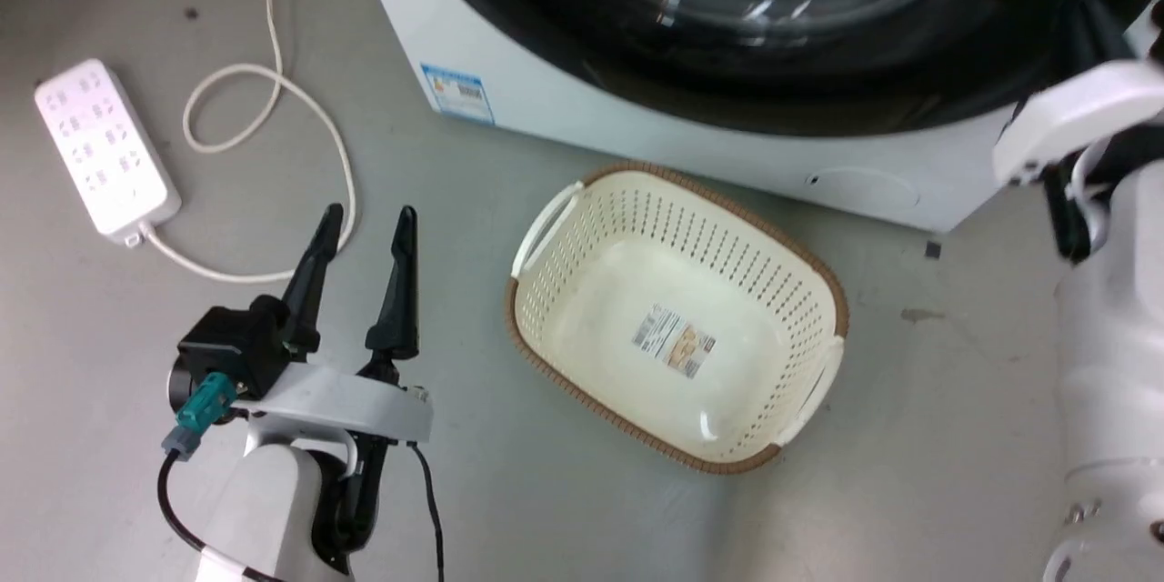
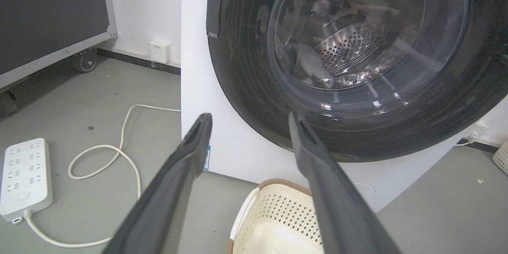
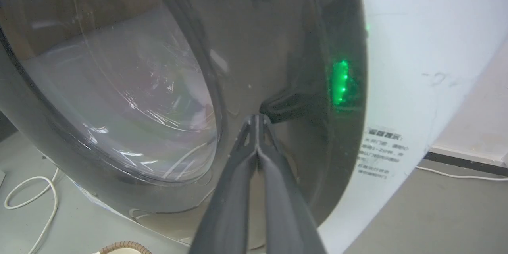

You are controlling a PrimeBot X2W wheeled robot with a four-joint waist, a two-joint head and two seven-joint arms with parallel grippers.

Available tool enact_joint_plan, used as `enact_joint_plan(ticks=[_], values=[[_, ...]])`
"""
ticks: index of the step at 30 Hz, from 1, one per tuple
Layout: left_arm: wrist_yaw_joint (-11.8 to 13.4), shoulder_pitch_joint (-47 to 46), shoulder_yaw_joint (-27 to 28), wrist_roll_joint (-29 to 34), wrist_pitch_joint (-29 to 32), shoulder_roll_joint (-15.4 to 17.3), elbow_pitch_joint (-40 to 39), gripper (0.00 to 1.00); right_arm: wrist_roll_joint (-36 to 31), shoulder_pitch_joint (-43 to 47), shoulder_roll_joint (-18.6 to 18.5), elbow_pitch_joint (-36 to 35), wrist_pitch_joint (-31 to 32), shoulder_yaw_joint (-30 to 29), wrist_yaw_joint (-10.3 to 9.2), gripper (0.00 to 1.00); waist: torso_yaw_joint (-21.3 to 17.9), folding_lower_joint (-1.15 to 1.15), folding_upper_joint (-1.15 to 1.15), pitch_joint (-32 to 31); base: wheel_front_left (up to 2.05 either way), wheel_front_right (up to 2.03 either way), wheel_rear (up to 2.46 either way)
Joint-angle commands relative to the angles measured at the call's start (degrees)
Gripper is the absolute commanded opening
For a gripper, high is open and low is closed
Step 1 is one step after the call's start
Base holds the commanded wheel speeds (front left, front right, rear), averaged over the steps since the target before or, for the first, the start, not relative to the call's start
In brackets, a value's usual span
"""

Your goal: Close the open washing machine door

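nearest, the left gripper (image 1: 368, 216) is hovering over the floor, fingers spread and gripping nothing, beside the cream basket (image 1: 727, 236) that is sitting just in front of the washing machine (image 1: 546, 100). beyond, the washing machine door (image 2: 246, 87) is lying against the machine's front, looking shut or nearly so. the danger is sitting here: the glossy rim is curving away, so a push could be glancing off sideways, leaving the latch uncaught. the right gripper (image 3: 257, 118), fingers pressed together on nothing, is reaching forward, tips seemingly touching the door's dark rim near its right edge.
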Motion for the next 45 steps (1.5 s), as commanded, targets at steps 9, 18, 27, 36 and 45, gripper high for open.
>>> enact_joint_plan(ticks=[9, 18, 27, 36, 45], values=[[-0.99, -0.48, 1.75, 2.46, -0.25, -1.36, -0.47, 1.00, 4.02, -2.41, -0.23, -2.14, -1.90, -2.99, -0.10, 0.00, -0.90, -0.01, 0.00, -1.57, 0.00, 0.00, 0.00], [-1.15, 4.94, 5.14, 4.45, -0.25, -0.92, 0.06, 1.00, 17.37, 17.80, -0.23, -20.34, -1.94, 6.12, -0.10, 0.00, -6.74, -0.01, 0.00, -13.14, 0.00, 0.00, 0.00], [-0.52, 9.85, 5.89, 5.43, -0.20, -0.42, 1.28, 1.00, 19.08, 38.51, -0.23, -28.58, -1.95, 14.31, -0.10, 0.00, -11.23, -0.01, 0.00, -19.89, 0.00, 0.00, 0.00], [-0.24, 11.09, 4.46, 5.95, 2.38, 0.28, 2.67, 1.00, 20.44, 47.42, -0.23, -30.31, -0.93, 15.91, -0.10, 0.00, -11.75, -0.01, 0.00, -21.36, 0.00, 0.00, 0.00], [0.65, 11.29, 4.47, 4.32, 5.37, 0.04, 3.86, 1.00, 21.91, 51.16, -0.23, -31.85, 5.10, 18.53, -0.10, 1.00, -11.20, -0.01, 0.00, -21.92, 0.00, 0.00, 0.00]])
